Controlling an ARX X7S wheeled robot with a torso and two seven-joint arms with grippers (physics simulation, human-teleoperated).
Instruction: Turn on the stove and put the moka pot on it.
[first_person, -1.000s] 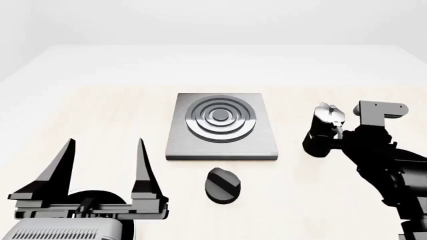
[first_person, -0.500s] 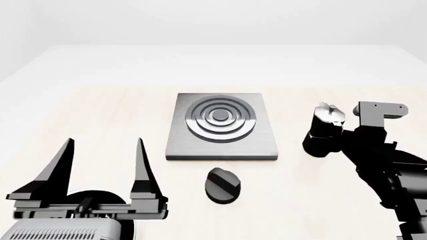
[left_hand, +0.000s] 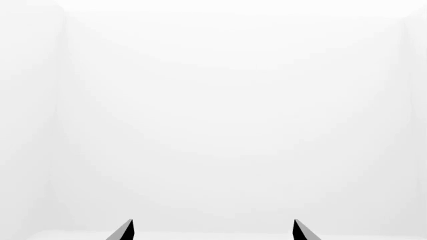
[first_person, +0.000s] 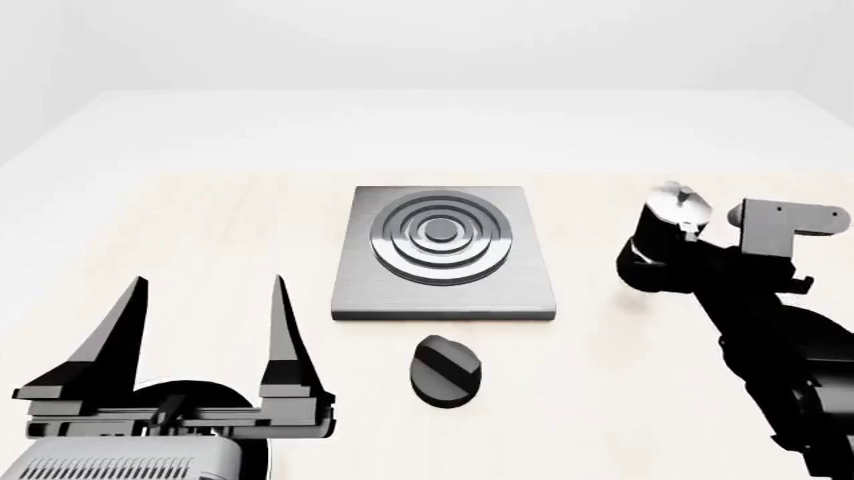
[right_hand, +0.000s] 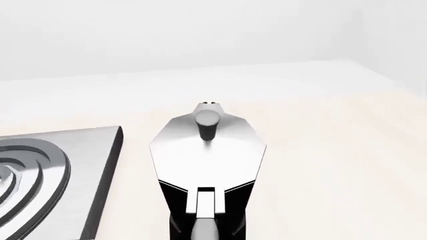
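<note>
While your right hand (first_person: 667, 262) grips the moka pot (first_person: 663, 248) from its handle side, the pot leans over, silver lid (right_hand: 207, 145) tipped away from the stove (first_person: 445, 254). Its base looks to be lifted off the counter (first_person: 200, 220), just beside the stove's right edge. The right wrist view looks straight down the handle onto the faceted lid and its knob; the fingers themselves are hidden under the pot body there. The stove plate lies flat, burner rings bare. The round black knob (first_person: 446, 371) sits on the counter just in front of the stove's near edge, apart from it. Your left hand (first_person: 203, 292) hovers well to the left of the knob, fingers (left_hand: 125, 231) spread wide and pointing away from you, holding nothing.
</note>
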